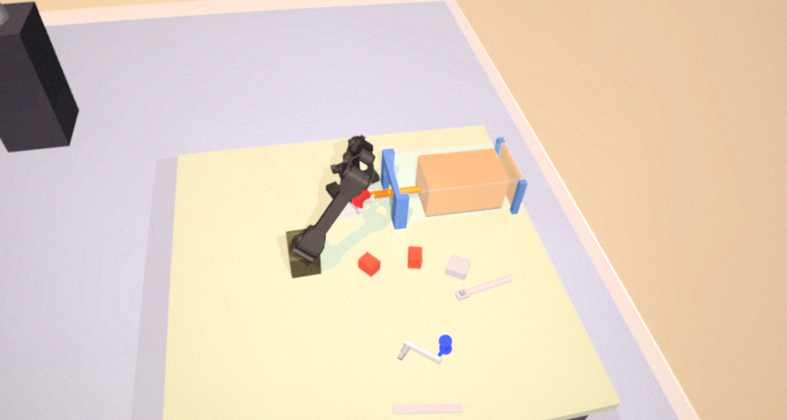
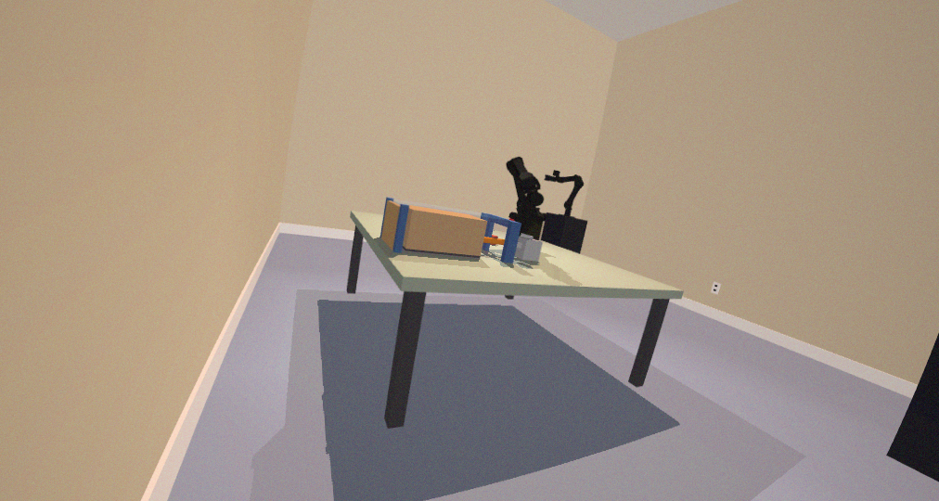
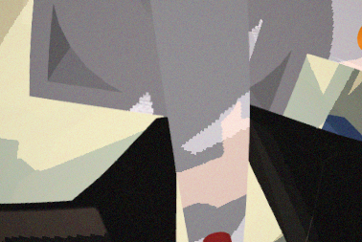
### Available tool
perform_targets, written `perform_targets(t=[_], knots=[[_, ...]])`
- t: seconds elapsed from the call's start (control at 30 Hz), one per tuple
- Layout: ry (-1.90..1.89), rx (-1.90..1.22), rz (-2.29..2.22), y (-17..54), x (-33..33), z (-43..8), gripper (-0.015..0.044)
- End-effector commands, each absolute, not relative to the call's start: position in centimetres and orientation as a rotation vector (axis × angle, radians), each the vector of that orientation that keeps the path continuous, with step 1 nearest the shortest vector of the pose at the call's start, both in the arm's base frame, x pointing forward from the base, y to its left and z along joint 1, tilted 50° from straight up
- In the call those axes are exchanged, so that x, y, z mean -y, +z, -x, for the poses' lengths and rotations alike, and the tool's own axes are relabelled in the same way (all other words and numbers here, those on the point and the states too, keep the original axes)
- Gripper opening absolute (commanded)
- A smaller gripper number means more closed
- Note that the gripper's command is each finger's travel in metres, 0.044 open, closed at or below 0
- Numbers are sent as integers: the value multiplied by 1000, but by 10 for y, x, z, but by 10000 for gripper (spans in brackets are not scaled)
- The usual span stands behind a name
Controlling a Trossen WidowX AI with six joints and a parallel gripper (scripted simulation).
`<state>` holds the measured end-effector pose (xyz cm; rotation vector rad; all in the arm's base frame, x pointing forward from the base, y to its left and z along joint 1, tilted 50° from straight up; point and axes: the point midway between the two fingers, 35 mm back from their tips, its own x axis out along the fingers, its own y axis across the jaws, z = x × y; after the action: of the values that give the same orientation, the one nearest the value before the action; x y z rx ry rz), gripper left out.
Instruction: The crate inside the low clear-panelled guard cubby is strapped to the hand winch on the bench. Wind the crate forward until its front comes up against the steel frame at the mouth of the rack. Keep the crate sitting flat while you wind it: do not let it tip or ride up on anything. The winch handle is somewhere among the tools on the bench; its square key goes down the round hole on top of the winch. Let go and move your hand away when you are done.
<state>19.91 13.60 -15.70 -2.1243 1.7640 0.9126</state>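
Arm holding still, handle and crate unmoved; claw (image 1: 347,197) (image 3: 204,122) grips red-knobbed handle (image 1: 360,199) (image 2: 511,219) (image 3: 206,66); next: crank smoothly, crate (image 1: 462,183) (image 2: 446,231) flat.

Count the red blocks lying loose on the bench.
2: one red block nearest the arm's base, another between it and the pale grey block. The arm may hide more.

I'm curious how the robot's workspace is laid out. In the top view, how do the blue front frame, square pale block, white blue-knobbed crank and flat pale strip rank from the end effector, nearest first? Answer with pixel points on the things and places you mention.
1. Blue front frame (image 1: 400,212) (image 2: 514,242) (image 3: 340,126), just right.
2. Square pale block (image 1: 458,265), lower right.
3. White blue-knobbed crank (image 1: 424,351), farther down.
4. Flat pale strip (image 1: 426,408), bottom edge.
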Motion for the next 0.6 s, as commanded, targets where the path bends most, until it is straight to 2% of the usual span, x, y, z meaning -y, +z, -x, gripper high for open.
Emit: perform_targets(t=[0.0, 0.57], knots=[[925, -1772, 2120, -159, -133, -200, 0], [858, -1784, 2077, -159, -132, -197, 0]])
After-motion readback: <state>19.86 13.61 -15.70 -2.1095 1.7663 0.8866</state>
